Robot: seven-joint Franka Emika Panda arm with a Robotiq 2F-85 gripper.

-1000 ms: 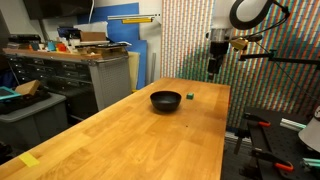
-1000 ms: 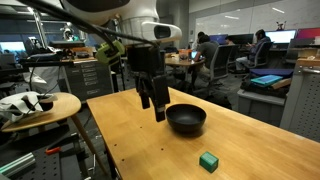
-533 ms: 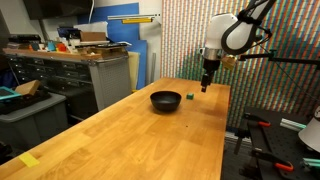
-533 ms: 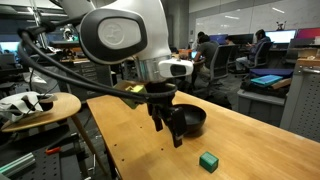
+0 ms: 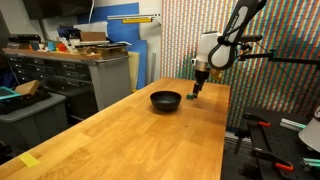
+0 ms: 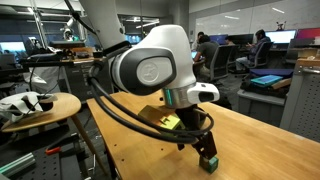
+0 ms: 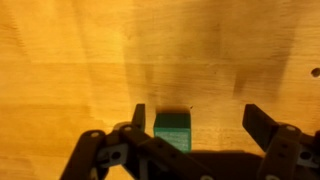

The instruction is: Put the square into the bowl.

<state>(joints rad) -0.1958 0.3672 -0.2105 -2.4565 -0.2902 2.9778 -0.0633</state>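
Green and blocky, the small square [image 7: 172, 130] lies on the wooden table [image 5: 150, 140] at 3 o'clock from the shallow black bowl [image 5: 166, 100]. Within 1 second the Robotiq gripper [image 7: 197, 115] has descended. Its jaws are wide and straddle the square, ungripped. Closing is probably next.

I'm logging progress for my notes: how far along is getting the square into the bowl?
Done: the gripper is down at the square, jaws open either side. In hand: nothing gripped yet; the square sits on the table. Left: close, lift, carry to the bowl, release.
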